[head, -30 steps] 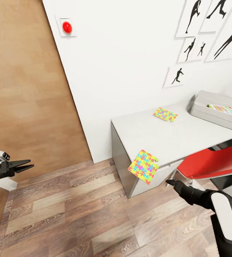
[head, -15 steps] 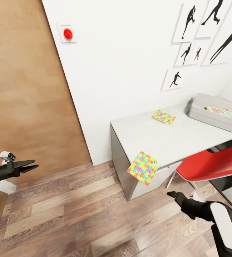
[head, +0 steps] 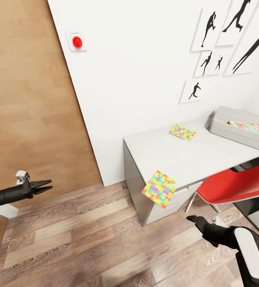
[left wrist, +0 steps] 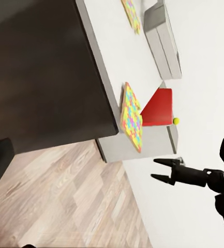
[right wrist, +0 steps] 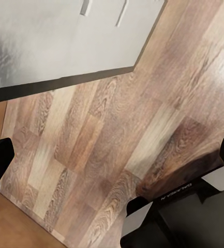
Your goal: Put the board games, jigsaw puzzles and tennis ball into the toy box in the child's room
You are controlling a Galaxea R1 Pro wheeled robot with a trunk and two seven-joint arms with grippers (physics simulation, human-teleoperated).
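One jigsaw puzzle (head: 160, 189) hangs tilted over the front edge of the pale grey table (head: 185, 157); the left wrist view shows it too (left wrist: 131, 118). The other puzzle (head: 182, 132) lies flat near the wall. At the table's right end stands the toy box (head: 235, 134), with a printed board game (head: 249, 127) inside. A small tennis ball (left wrist: 176, 120) shows beyond the red chair. My left gripper (head: 49, 186) is open over the floor, far left of the table. Below the chair, my right gripper (head: 192, 218) is open and empty. The bed is out of view.
A red chair (head: 237, 183) is pushed under the table's right part. A wooden door (head: 29, 99) fills the left side, with a red button (head: 77, 41) on the white wall beside it. Wood-plank floor (head: 89, 235) lies between me and the table.
My left gripper has moved right and forward, towards the table. My right gripper has dropped a little. The view has shifted slightly.
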